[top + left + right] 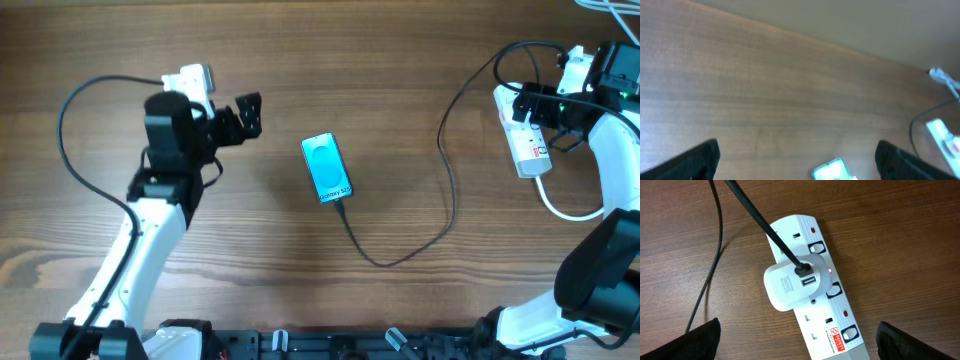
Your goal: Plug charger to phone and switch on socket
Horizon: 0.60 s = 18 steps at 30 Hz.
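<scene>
The phone (327, 168) lies screen up mid-table, teal screen lit; its top edge also shows in the left wrist view (831, 170). The charger's thin black cable (445, 190) runs from the phone's lower edge, loops right and goes up to a white adapter (792, 282) plugged into the socket strip (527, 140). The strip (837, 325) has black-framed rocker switches and small red lamps; the one beside the adapter glows. My left gripper (247, 115) is open and empty, left of the phone. My right gripper (797, 340) is wide open just above the strip, holding nothing.
The strip's thick white cord (565, 210) curves down at the right, by my right arm. The strip also shows at the far right of the left wrist view (942, 137). Wooden table all round; a black rail runs along the front edge (330, 345).
</scene>
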Each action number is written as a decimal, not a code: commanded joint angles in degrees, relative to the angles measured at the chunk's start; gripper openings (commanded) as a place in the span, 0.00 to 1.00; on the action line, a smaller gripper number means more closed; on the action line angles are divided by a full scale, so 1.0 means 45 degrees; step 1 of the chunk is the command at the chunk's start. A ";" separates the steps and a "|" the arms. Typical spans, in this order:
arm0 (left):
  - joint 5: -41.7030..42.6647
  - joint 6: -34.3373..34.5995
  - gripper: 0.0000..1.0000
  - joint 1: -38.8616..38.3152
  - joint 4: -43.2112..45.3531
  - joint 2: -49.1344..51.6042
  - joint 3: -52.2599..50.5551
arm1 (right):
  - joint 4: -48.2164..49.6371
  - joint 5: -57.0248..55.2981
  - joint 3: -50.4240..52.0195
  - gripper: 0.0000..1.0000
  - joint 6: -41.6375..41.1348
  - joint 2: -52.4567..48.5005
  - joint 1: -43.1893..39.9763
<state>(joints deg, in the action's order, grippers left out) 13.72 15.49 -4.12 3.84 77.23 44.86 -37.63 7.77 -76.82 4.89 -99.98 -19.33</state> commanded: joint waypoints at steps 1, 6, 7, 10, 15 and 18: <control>-0.0165 -0.0408 1.00 -0.0039 0.1622 -0.0287 -0.1734 | 0.0029 0.0204 -0.0097 1.00 0.0248 0.0010 -0.0029; -0.0097 -0.0981 1.00 -0.0039 0.2730 -0.0287 -0.3254 | 0.0029 0.0204 -0.0097 1.00 0.0243 0.0010 -0.0029; 0.0194 -0.1345 1.00 -0.0039 0.3026 -0.0287 -0.3609 | 0.0029 0.0204 -0.0097 1.00 0.0238 0.0010 -0.0029; 0.0325 -0.1399 1.00 -0.0039 0.3789 -0.0287 -0.4362 | 0.0029 0.0204 -0.0097 1.00 0.0243 0.0010 -0.0029; 0.0617 -0.1404 1.00 -0.0039 0.4163 -0.0345 -0.5503 | 0.0029 0.0209 -0.0097 1.00 0.0238 0.0010 -0.0029; 0.0661 -0.1399 1.00 -0.0039 0.4226 -0.0568 -0.6275 | 0.0029 0.0204 -0.0097 1.00 0.0248 0.0010 -0.0029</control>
<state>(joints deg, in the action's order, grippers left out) 15.51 10.52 -4.12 22.52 76.69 20.03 -37.65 7.77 -76.82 4.89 -99.98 -19.33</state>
